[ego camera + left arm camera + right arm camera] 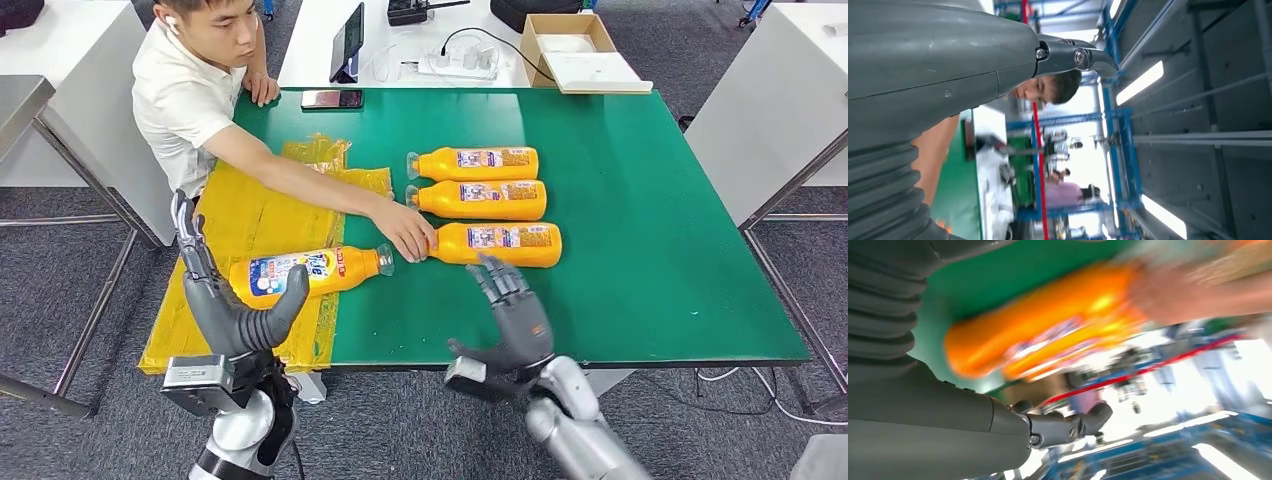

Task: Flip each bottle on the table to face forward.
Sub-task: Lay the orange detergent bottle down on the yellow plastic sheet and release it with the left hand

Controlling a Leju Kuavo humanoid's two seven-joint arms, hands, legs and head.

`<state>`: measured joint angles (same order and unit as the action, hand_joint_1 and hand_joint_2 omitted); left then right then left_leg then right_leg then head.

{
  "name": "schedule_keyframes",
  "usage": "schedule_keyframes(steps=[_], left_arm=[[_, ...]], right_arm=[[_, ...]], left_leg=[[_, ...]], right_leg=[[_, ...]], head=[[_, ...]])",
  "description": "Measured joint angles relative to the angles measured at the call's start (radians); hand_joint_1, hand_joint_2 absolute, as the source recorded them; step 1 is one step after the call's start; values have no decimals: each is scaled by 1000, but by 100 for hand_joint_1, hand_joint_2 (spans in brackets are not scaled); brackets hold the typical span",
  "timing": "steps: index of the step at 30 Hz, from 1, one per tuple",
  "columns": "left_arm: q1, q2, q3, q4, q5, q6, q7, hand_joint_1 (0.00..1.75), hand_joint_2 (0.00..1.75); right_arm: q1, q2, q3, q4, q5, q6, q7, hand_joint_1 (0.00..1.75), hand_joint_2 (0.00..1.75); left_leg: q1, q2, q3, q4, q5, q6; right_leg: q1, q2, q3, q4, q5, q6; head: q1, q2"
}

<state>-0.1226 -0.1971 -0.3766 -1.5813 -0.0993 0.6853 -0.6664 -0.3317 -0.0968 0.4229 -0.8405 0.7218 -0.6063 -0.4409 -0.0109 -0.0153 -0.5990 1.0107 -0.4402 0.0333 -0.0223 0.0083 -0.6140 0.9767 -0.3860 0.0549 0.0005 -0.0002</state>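
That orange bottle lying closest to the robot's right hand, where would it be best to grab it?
Probably around the wide middle of the nearest bottle, coming from the robot's side with the right hand. It lies flat, its long side towards that hand, and the person's hand covers the cap end, so the body is the free part.

I was working in a lab or workshop hall: a green-topped metal-legged desk (pixel 650 250) on grey carpet tiles (pixel 60 290), white benches (pixel 440 40) with a power strip (pixel 455 62) and open cardboard box (pixel 575 45), blue steel racking (pixel 1120 130) under strip lights (pixel 1140 82).
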Motion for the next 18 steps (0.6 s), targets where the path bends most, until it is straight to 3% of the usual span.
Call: schedule_keyframes(steps=[7,18], left_arm=[[10,19,-82,-5,31,-63,0,0,175],[11,27,-117,-1,34,-81,0,0,175]], right_arm=[[-144,-32,-100,229,119,10,44,0,175],[-194,-26,-119,326,140,9,64,0,175]], left_leg=[[1,0,0,0,0,0],[1,0,-1,0,0,0]], right_leg=[[1,0,0,0,1,1],[1,-1,-1,0,0,0]], head=[[-1,0],[0,0]])
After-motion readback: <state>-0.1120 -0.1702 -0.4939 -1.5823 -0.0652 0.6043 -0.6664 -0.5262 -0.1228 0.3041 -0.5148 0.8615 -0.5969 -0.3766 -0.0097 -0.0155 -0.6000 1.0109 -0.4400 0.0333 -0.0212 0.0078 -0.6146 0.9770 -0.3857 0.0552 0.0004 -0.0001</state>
